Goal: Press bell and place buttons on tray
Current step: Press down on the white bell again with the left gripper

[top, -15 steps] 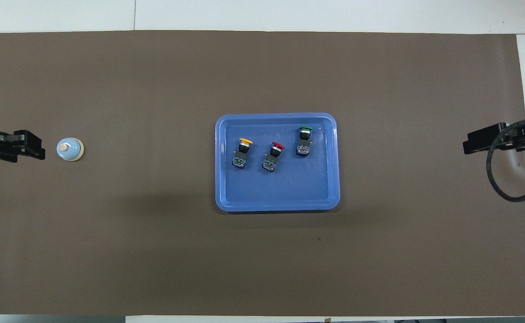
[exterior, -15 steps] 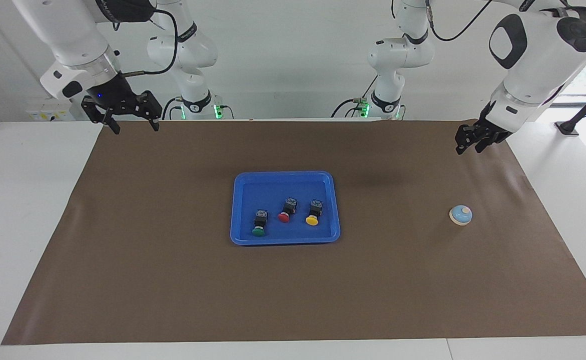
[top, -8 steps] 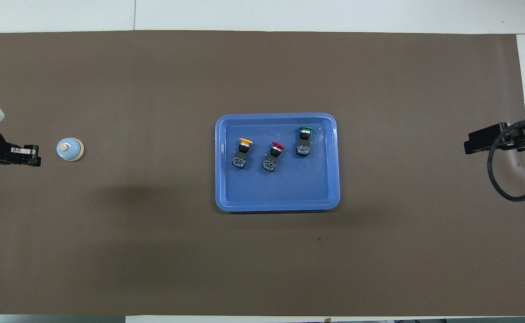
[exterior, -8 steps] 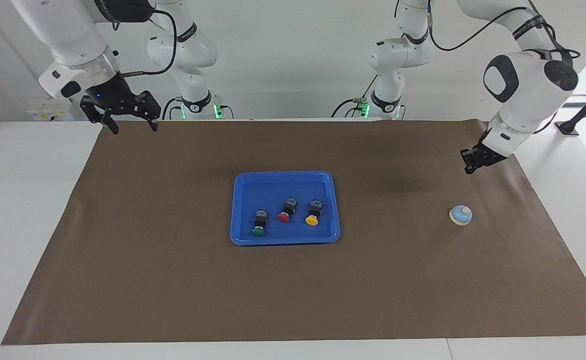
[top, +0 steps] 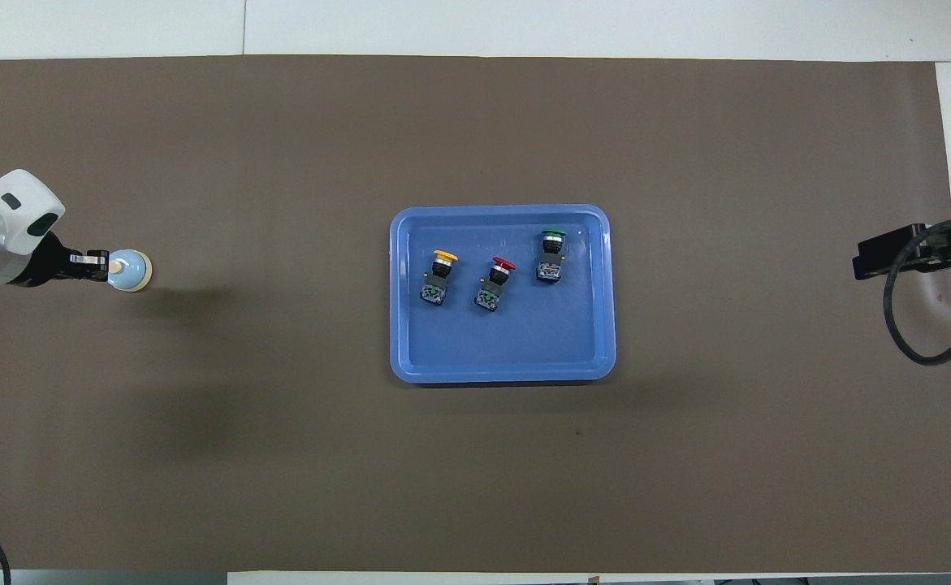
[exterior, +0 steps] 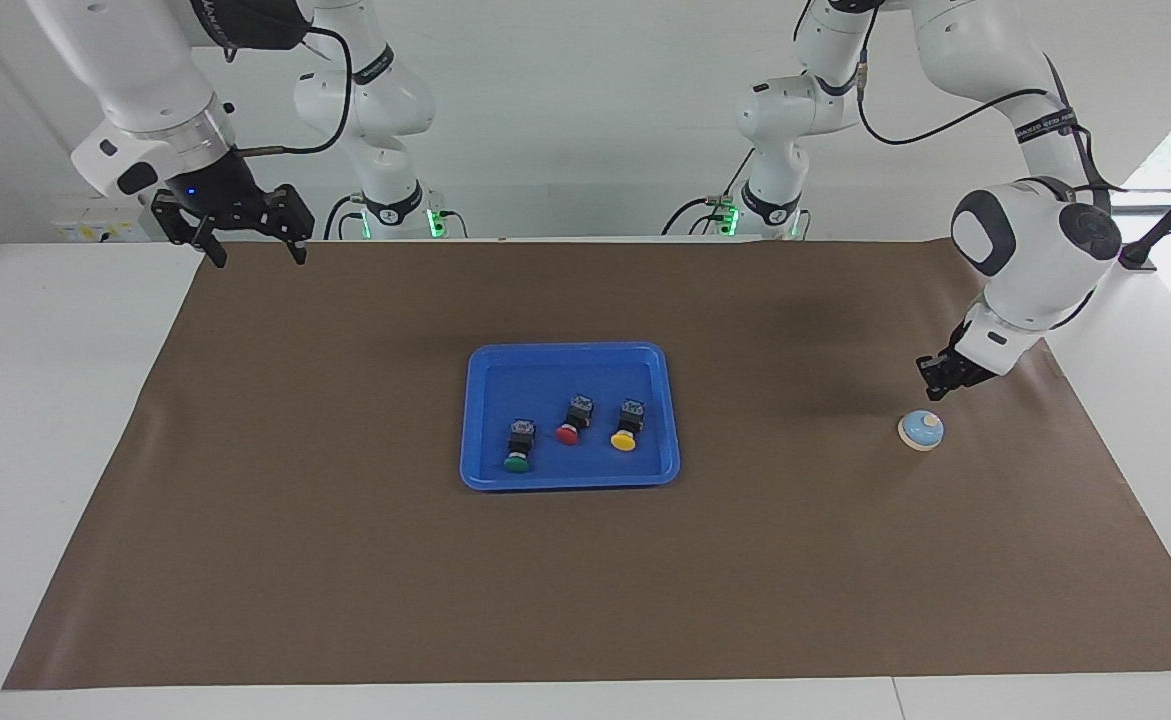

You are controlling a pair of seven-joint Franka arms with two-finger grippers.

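A brown mat (exterior: 585, 560) is covering most of the white counter (exterior: 45, 420), with a pale wall rising at the robots' end. The blue tray (exterior: 473, 420) is sitting mid-mat, carrying the green button (exterior: 518, 447), red button (exterior: 574, 420) and yellow button (exterior: 628, 425) lying on their sides. The light-blue bell (exterior: 921, 430), cream-knobbed, is resting toward the left arm's end. The left claw (exterior: 938, 385), pressed together, is hovering just above it. The right claw (exterior: 253, 248) is waiting spread over the mat's right edge.
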